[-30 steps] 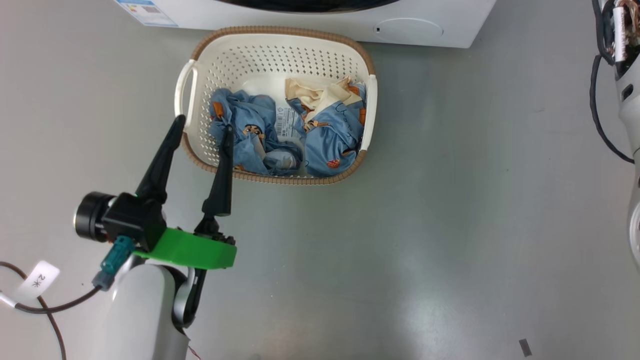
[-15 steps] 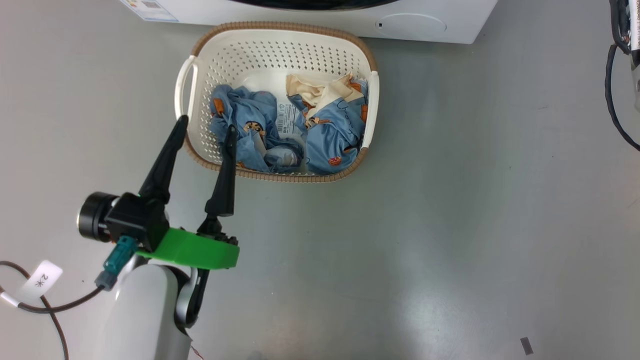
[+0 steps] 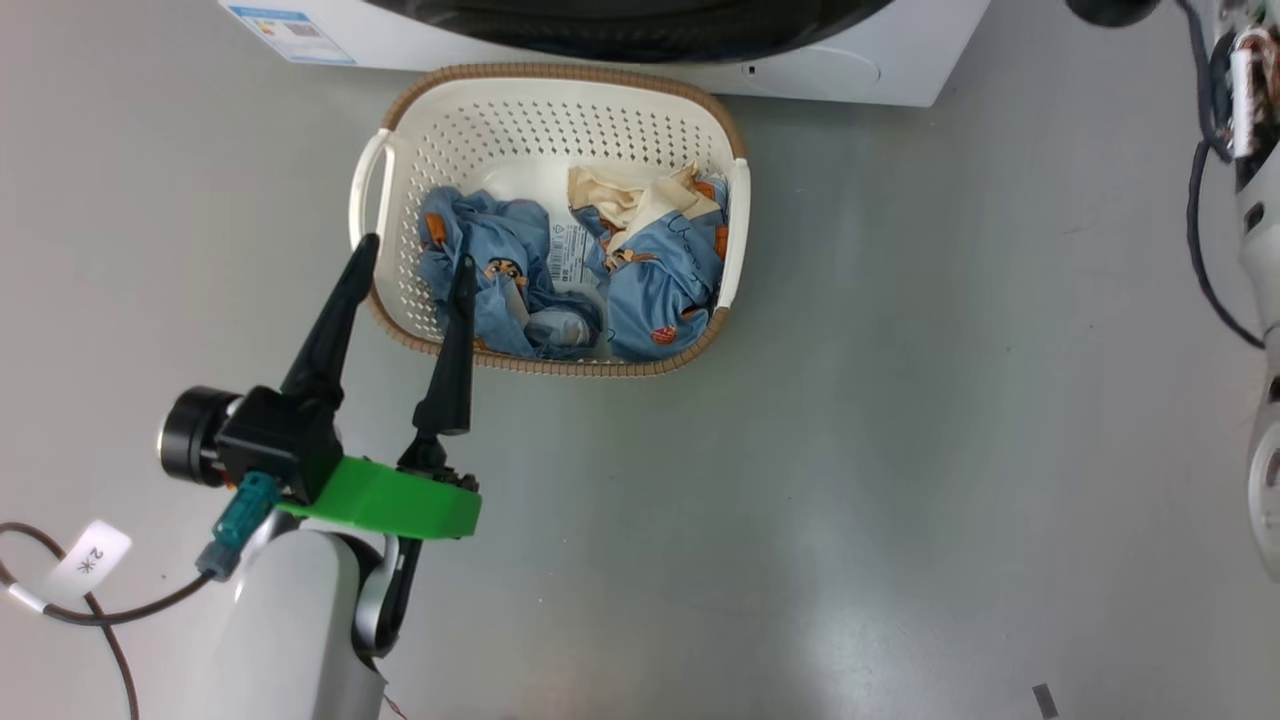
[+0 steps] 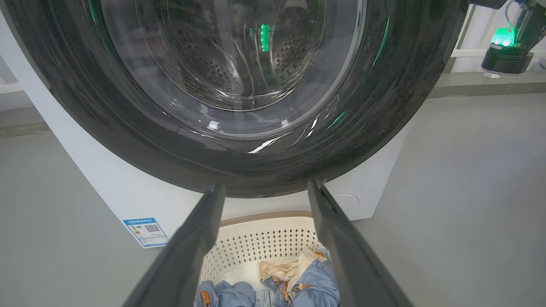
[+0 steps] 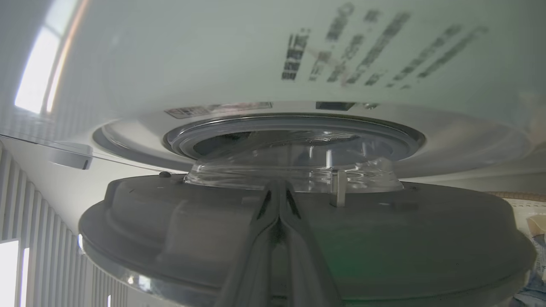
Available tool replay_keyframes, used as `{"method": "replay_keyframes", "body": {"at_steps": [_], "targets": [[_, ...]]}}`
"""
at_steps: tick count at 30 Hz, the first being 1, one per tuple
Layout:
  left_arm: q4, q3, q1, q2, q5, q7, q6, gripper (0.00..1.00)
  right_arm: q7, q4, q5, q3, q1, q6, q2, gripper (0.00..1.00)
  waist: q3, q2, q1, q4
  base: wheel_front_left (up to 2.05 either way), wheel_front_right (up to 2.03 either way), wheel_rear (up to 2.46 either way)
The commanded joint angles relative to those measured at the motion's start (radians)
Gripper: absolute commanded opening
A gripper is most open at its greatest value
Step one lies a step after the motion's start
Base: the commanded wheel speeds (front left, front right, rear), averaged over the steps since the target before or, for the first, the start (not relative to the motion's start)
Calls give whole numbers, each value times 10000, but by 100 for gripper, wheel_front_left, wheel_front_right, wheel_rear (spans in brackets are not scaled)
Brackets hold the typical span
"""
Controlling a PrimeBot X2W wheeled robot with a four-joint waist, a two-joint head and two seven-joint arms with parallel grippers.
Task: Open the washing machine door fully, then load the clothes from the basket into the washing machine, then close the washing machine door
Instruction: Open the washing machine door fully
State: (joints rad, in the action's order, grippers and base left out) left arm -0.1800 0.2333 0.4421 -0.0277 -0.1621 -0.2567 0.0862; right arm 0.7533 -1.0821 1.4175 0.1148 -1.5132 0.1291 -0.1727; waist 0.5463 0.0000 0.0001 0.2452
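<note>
The cream basket stands on the floor before the white washing machine, holding light-blue printed clothes and a cream cloth. My left gripper hovers open over the basket's near-left rim with nothing between its fingers. In the left wrist view it points at the washing machine door, whose black rim and glass bowl loom above the basket. My right gripper is shut, its fingers lying along the grey inner side of the door, which stands ajar from the drum opening.
Grey floor surrounds the basket. A blue energy label sits at the machine's lower left and a round cover at its lower right. My right arm's pale links and black cables hang at the right edge. A cable with a tag lies lower left.
More of the black door rim now shows at the top of the head view, above the basket. The whole picture has shifted slightly. The left gripper stays open in the same place.
</note>
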Motion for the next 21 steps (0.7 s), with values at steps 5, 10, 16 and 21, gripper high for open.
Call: {"method": "replay_keyframes", "body": {"at_steps": [5,10,16,21], "targets": [[141,-239,-99,-225,-44,-51,-115,100,517,866,-6,-174,964,16,565,0,-216,0,0,-38,0,0,0],[109,-186,-230,-225,-63,-51,-142,100,969,1701,51,-270,1903,16,733,0,-445,0,0,-50,0,0,0],[99,-189,-327,-225,-53,-51,-141,100,1341,2673,98,-393,2830,16,930,0,-586,0,0,-82,0,0,0],[91,-187,-348,-225,-50,-51,-131,100,1618,3539,42,-662,3612,16,1078,0,-675,0,0,-83,0,0,0]]}}
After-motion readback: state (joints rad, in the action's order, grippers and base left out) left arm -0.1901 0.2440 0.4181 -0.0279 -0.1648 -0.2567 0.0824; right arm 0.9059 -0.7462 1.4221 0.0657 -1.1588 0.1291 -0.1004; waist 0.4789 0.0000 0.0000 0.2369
